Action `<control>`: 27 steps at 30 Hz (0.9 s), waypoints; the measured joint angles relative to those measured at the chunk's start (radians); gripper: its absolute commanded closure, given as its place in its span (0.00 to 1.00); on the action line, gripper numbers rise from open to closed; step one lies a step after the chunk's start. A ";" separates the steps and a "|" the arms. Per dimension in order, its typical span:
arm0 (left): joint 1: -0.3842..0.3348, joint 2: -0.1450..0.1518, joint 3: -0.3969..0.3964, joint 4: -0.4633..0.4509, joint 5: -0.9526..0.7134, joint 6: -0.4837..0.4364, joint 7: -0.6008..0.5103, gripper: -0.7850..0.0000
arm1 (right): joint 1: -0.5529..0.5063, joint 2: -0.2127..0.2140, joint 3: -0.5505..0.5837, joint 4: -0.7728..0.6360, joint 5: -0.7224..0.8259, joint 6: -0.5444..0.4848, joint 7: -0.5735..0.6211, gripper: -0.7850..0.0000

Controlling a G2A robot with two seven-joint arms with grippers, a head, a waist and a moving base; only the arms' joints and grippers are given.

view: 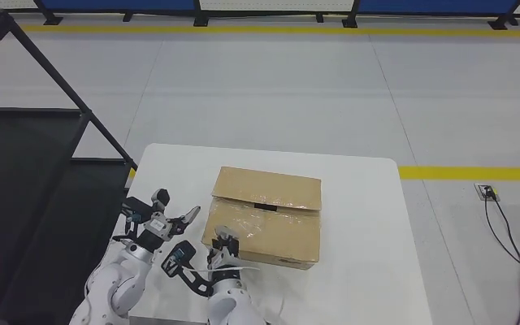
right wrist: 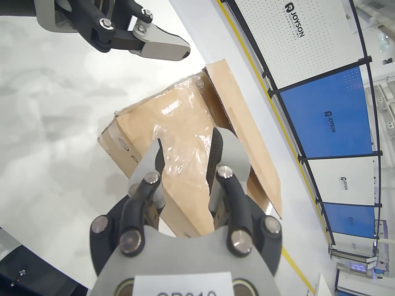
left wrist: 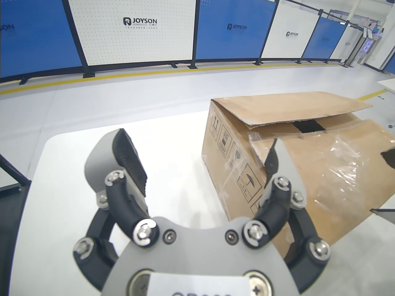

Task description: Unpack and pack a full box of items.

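- Cardboard box [view: 268, 218] sits centre frame in the top view on the white table [view: 366, 244]. Its flaps are nearly shut, so the contents are hidden.
- Right gripper [right wrist: 185, 149] is over the box's taped lower-left corner, jaws apart.
- Left gripper [left wrist: 199, 143] is just left of the box, jaws spread.

The left gripper [left wrist: 200, 141] hangs over a white table [left wrist: 77, 155], its two dark-padded fingers [left wrist: 129, 158] spread wide apart. Just beyond it sits a brown cardboard box [left wrist: 308, 155] (flaps folded down, a small dark gap [left wrist: 309, 126] between them), with crinkled clear tape [left wrist: 339, 161] across its top. Blue and white fence panels [left wrist: 129, 22] stand behind.
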 measured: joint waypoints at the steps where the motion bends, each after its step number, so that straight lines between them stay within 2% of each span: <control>1: 0.001 0.001 -0.002 0.001 -0.001 0.000 0.002 0.00 | 0.005 -0.008 0.001 0.013 0.005 -0.002 0.000 0.56; 6: 0.005 0.002 -0.007 0.002 -0.003 0.000 0.007 0.00 | 0.014 -0.037 0.005 0.050 0.021 -0.014 0.000 0.58; 11: 0.006 0.004 -0.010 0.005 -0.007 0.000 0.013 0.00 | 0.011 -0.063 0.020 0.080 0.040 -0.013 0.003 0.65; 19: 0.005 0.006 -0.018 0.018 -0.015 -0.009 0.026 0.00 | 0.020 -0.100 0.053 0.129 0.072 -0.024 0.005 0.66; 22: 0.005 0.008 -0.021 0.021 -0.018 -0.013 0.029 0.00 | 0.025 -0.112 0.066 0.146 0.078 -0.025 0.011 0.74; 26: 0.007 0.009 -0.026 0.023 -0.022 -0.017 0.031 0.00 | 0.030 -0.127 0.084 0.164 0.075 -0.015 0.027 1.00; 27: 0.007 0.009 -0.027 0.024 -0.023 -0.018 0.032 0.00 | 0.031 -0.131 0.089 0.166 0.075 -0.014 0.031 1.00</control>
